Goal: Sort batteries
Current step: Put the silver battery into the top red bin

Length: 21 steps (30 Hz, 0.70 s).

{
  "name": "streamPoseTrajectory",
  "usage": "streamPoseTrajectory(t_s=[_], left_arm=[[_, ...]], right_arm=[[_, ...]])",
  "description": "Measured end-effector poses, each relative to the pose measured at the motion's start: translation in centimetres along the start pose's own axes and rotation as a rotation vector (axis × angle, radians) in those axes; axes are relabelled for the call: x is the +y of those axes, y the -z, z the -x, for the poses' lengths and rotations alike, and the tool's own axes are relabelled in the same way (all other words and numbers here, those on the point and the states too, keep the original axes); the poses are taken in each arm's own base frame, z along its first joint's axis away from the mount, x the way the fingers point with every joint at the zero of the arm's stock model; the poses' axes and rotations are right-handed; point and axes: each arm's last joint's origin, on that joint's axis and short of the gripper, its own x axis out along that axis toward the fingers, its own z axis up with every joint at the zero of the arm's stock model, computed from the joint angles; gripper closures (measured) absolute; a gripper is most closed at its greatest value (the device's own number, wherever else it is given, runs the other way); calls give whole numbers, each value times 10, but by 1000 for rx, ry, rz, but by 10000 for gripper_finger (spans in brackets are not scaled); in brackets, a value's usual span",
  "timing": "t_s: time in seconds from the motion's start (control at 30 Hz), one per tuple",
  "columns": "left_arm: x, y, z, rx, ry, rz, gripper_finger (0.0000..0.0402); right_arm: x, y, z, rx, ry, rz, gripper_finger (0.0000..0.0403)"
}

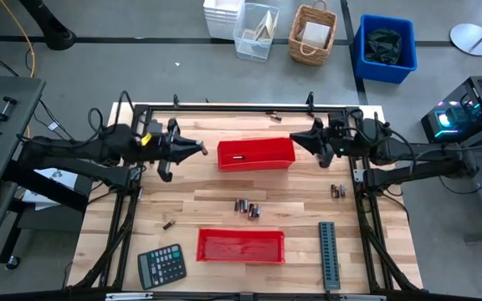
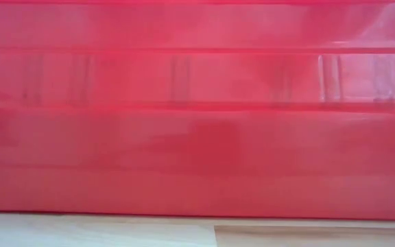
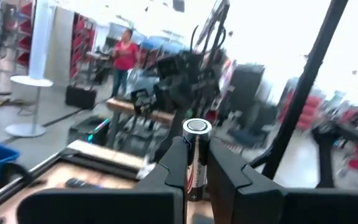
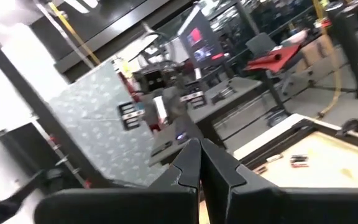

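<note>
Left gripper point(image 1: 201, 149): clamped on a single battery point(image 3: 196, 158); in the left wrist view the cell stands between the two dark fingers point(image 3: 174, 171), its shiny cap poking out above them.
Battery axis: runs across the fingers' own length, so the cell stands crosswise to the way the gripper points, toward the far red tray point(image 1: 256, 154).
Key relation: from overhead the left fingertips hang just beside the tray's left end wall, short of its opening; the tray lies onward along the line of the fingers. My judgement is that the cell has to travel a little further over the rim before it can be let go.
Already in that tray: one small battery point(image 1: 238, 156) near its left part.
Right gripper point(image 1: 295, 140): pinched together with nothing between the fingers, as the right wrist view shows; it sits just off the same tray's right end.
Nearer arm: both tips flank the tray, but only the left one carries anything.
Unsorted batteries: a cluster point(image 1: 247, 207) mid-table between the two trays, a pair point(image 1: 337, 191) near the right arm, one stray point(image 1: 168, 224) toward the calculator point(image 1: 161, 266).
Near red tray point(image 1: 240, 245): well apart from both grippers; it fills the low view.
</note>
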Motion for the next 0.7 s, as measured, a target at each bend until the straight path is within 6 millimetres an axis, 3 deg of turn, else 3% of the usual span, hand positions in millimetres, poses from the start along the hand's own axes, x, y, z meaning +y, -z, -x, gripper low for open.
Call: streamPoseTrajectory(t_s=[0.37,0.7], left_arm=[[1,1,4,-13,5,30,381],[3,15,-11,45,-17,84,382]], right_arm=[[18,8,6,43,-80,-9,402],[17,5,27,105,-43,11,402]])
